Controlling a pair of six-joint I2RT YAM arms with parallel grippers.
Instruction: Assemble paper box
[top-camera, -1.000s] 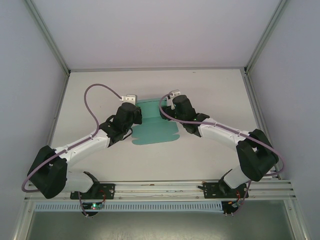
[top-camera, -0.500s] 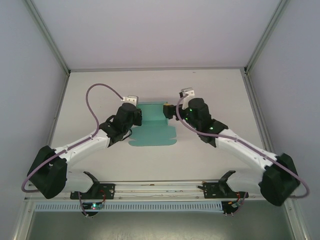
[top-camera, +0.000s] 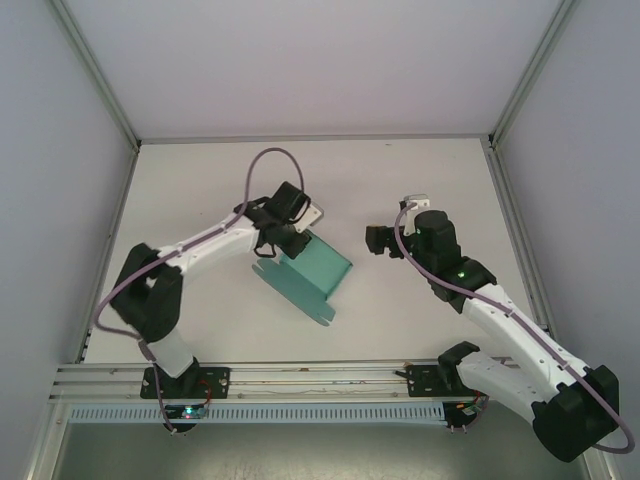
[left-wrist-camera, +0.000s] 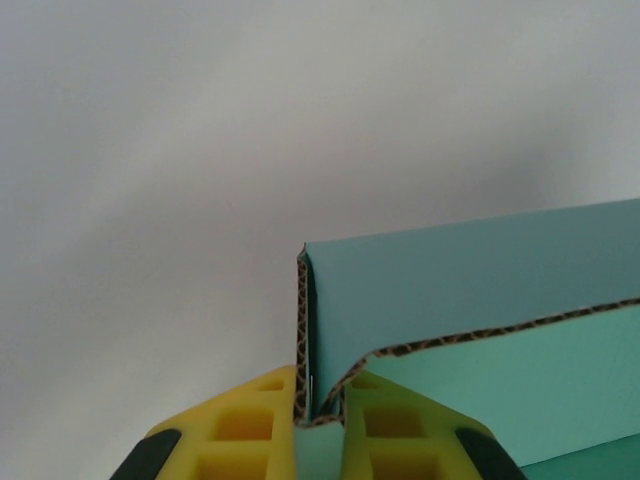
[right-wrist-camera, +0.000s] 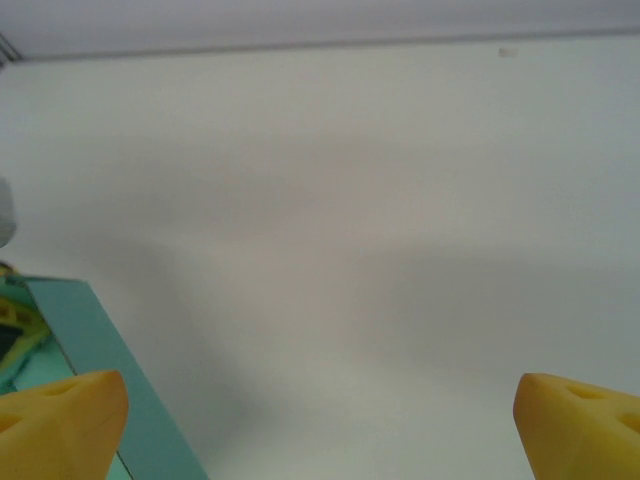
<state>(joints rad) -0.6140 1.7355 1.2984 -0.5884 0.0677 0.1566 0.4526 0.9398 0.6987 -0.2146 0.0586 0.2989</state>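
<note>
The paper box (top-camera: 310, 272) is a teal-green card piece, folded and tilted up off the white table near the middle. My left gripper (top-camera: 278, 243) is shut on its upper left edge. In the left wrist view the yellow fingers (left-wrist-camera: 240, 425) pinch the brown corrugated edge of the paper box (left-wrist-camera: 480, 290), with the left gripper (left-wrist-camera: 320, 425) at the frame's bottom. My right gripper (top-camera: 371, 240) stands open to the right of the box, apart from it. The right wrist view has the right gripper (right-wrist-camera: 320, 425) with wide-spread fingertips (right-wrist-camera: 60, 420) and a strip of the box (right-wrist-camera: 90, 330) at lower left.
The white table (top-camera: 430, 170) is walled at the back and on both sides. An aluminium rail (top-camera: 320, 375) carrying the arm bases runs along the near edge. A purple cable (top-camera: 260, 165) loops above the left wrist.
The left arm swung over and lowered the folded card, turning it clockwise. The right gripper let go, opened wide and drew back to the right.
</note>
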